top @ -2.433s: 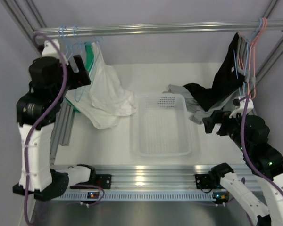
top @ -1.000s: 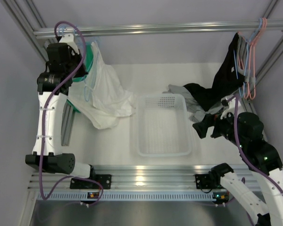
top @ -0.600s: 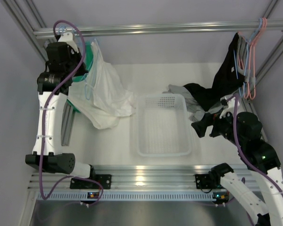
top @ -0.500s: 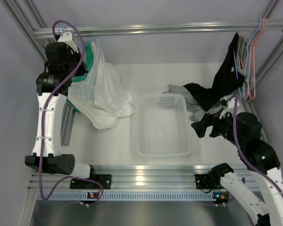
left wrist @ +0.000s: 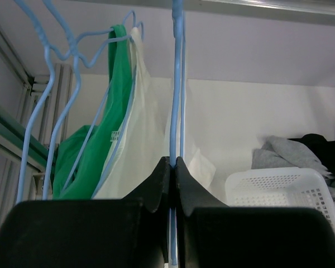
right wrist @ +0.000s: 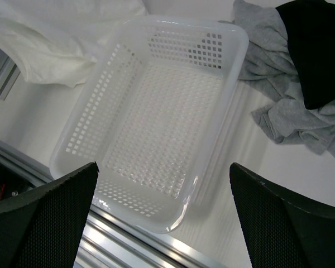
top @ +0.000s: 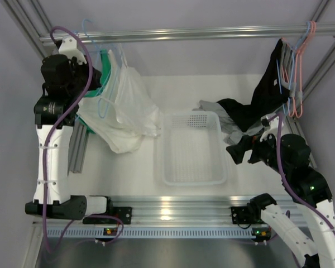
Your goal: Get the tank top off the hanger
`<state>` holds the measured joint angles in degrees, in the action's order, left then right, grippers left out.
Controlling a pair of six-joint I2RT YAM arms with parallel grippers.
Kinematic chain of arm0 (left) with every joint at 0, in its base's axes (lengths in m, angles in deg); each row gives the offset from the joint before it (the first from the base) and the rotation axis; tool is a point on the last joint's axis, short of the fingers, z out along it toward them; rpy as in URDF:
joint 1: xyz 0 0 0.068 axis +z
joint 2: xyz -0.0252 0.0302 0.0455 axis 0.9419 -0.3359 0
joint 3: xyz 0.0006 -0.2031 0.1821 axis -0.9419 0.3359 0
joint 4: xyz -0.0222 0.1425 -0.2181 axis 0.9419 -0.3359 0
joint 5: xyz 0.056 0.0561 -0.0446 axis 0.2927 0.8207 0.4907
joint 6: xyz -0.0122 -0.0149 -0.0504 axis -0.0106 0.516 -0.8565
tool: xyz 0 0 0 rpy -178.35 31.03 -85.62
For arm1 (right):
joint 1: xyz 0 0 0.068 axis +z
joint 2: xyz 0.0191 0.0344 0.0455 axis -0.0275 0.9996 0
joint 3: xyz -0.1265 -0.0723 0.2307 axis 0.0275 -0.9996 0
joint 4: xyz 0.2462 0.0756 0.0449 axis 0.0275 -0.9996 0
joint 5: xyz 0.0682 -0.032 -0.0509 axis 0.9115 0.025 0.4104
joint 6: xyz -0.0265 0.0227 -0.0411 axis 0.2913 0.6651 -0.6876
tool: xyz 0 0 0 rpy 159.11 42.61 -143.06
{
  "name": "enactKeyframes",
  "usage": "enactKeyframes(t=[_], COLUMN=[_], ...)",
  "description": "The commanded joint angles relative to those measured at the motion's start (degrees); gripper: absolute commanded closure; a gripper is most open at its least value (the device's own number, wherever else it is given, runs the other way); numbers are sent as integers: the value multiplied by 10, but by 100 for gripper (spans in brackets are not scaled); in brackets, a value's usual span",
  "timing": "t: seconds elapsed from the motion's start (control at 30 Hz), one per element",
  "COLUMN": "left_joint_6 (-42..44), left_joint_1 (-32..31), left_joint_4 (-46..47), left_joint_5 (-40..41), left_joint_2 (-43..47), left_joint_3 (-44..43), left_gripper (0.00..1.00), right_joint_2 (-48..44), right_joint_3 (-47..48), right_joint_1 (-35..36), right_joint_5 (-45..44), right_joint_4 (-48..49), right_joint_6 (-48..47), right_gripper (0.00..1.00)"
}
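Observation:
A light-blue hanger (top: 106,97) is off the top rail (top: 212,33), with its hook (top: 87,24) poking up above the bar. The thin white tank top (top: 131,92) hangs from it, its lower end against a larger cream garment (top: 120,139) on the table. My left gripper (top: 94,82) is shut on the hanger; in the left wrist view the jaws pinch the blue wire (left wrist: 177,84) edge-on, with the left gripper (left wrist: 173,163) closed around it and pale cloth (left wrist: 139,134) behind. My right gripper (right wrist: 163,167) is open and holds nothing, hovering just to the right of the basket.
A white mesh basket (top: 192,148) (right wrist: 156,111) sits mid-table. Grey and black clothes (top: 231,117) (right wrist: 268,106) lie to its right. A black garment (top: 268,84) and a pink hanger (top: 298,72) hang at the right. A green garment (left wrist: 95,151) and other blue hangers (left wrist: 44,95) hang at the left.
My left arm has drawn back to the left with the hanger, whose hook now sticks up above the rail. The tank top has swung along with it. The right arm has barely moved.

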<state>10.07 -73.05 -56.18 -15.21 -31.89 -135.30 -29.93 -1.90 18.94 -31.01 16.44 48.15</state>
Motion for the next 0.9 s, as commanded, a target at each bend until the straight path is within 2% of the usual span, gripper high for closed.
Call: enactKeyframes(t=[0.0,0.1,0.23,0.47,0.57,0.67,0.77,0.83,0.87], left_joint_6=[1,-5,-16,-22,-28,-48,-66,-72,-76], left_joint_1=[1,1,1,1,1,1,1,1,1], left_joint_4=[53,51,51,51,49,43,29,17,1], left_joint_5=[-13,-43,-67,-45,-64,-105,-125,-136,-139], left_joint_2=[13,33,111,215,249,284,327,362,373], left_joint_3=[9,22,116,213,223,245,274,297,304], left_gripper=[100,100,100,100,100,100,100,100,100], right_joint_2=[-4,0,8,59,83,114,154,185,197], right_joint_3=[2,2,-5,-1,-13,-12,15,37,68], right_joint_1=[7,7,7,8,8,16,47,76,114], right_joint_5=[11,12,47,181,217,291,306,285,258], right_joint_4=[36,39,84,209,268,330,373,383,382], right_joint_6=[1,2,14,52,60,79,92,88,70], right_gripper=[0,0,1,1,1,1,1,1,1])
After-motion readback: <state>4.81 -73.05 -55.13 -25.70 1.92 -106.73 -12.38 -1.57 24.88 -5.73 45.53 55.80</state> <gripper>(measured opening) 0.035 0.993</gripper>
